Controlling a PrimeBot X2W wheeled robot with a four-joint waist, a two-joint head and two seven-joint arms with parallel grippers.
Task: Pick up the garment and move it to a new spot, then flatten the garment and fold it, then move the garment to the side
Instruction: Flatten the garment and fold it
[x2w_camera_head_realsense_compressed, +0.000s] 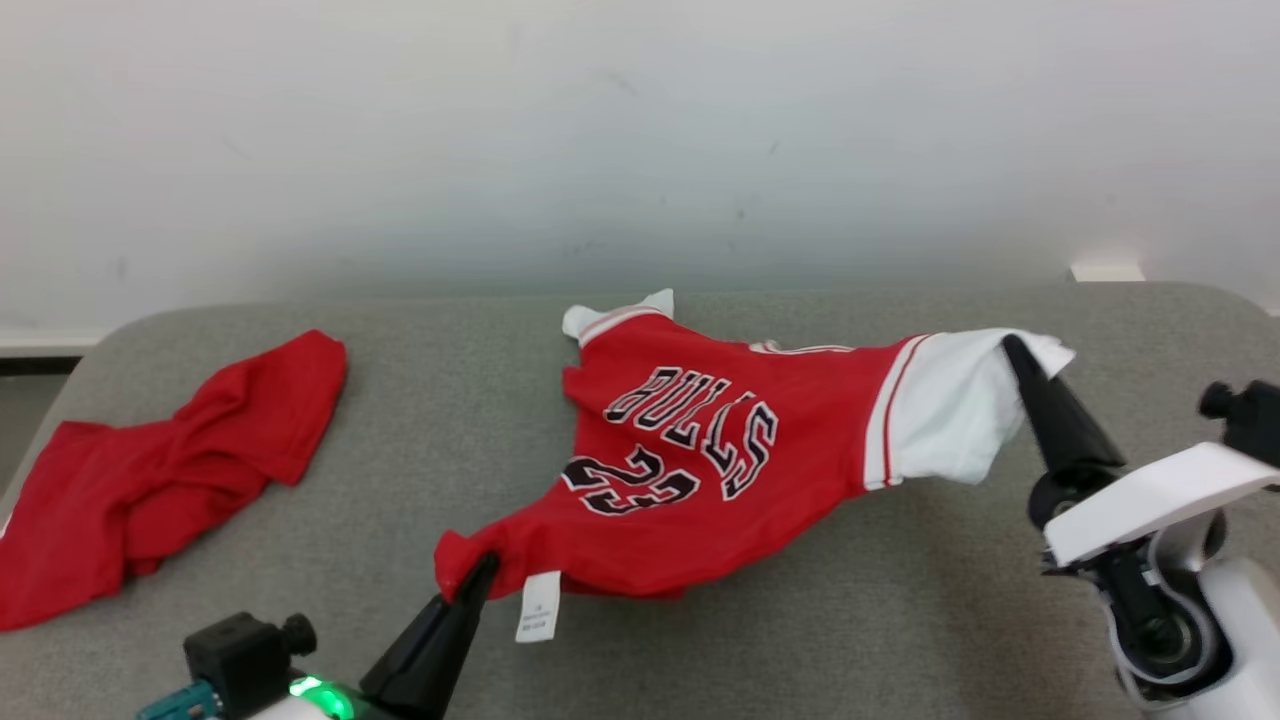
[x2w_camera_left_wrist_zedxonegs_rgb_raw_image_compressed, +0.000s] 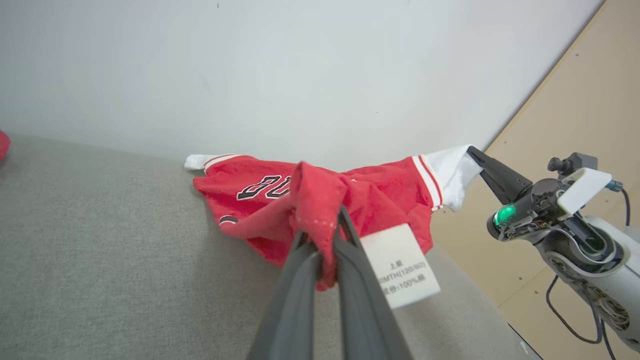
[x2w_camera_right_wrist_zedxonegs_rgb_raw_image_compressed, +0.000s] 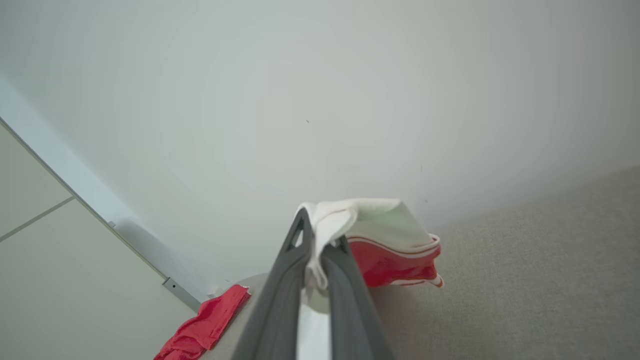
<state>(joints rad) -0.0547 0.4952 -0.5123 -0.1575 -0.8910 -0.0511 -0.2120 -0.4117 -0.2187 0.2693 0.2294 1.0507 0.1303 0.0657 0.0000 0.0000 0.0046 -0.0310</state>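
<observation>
The garment (x2w_camera_head_realsense_compressed: 700, 450) is a red jersey with white sleeves, black lettering and a white care tag (x2w_camera_head_realsense_compressed: 538, 606). It hangs stretched above the grey table (x2w_camera_head_realsense_compressed: 420, 420) between my two grippers. My left gripper (x2w_camera_head_realsense_compressed: 478, 572) is shut on its red lower corner, seen close in the left wrist view as bunched red cloth (x2w_camera_left_wrist_zedxonegs_rgb_raw_image_compressed: 315, 200) pinched by the fingers (x2w_camera_left_wrist_zedxonegs_rgb_raw_image_compressed: 300, 280). My right gripper (x2w_camera_head_realsense_compressed: 1015, 350) is shut on the white sleeve (x2w_camera_head_realsense_compressed: 950, 405); in the right wrist view the white cloth (x2w_camera_right_wrist_zedxonegs_rgb_raw_image_compressed: 330, 220) is clamped between the fingers (x2w_camera_right_wrist_zedxonegs_rgb_raw_image_compressed: 290, 270).
A second red cloth (x2w_camera_head_realsense_compressed: 160, 470) lies crumpled at the table's left end, also seen as the red cloth (x2w_camera_right_wrist_zedxonegs_rgb_raw_image_compressed: 205, 325) in the right wrist view. A pale wall (x2w_camera_head_realsense_compressed: 640, 130) stands right behind the table. The right table edge borders a tan upright panel.
</observation>
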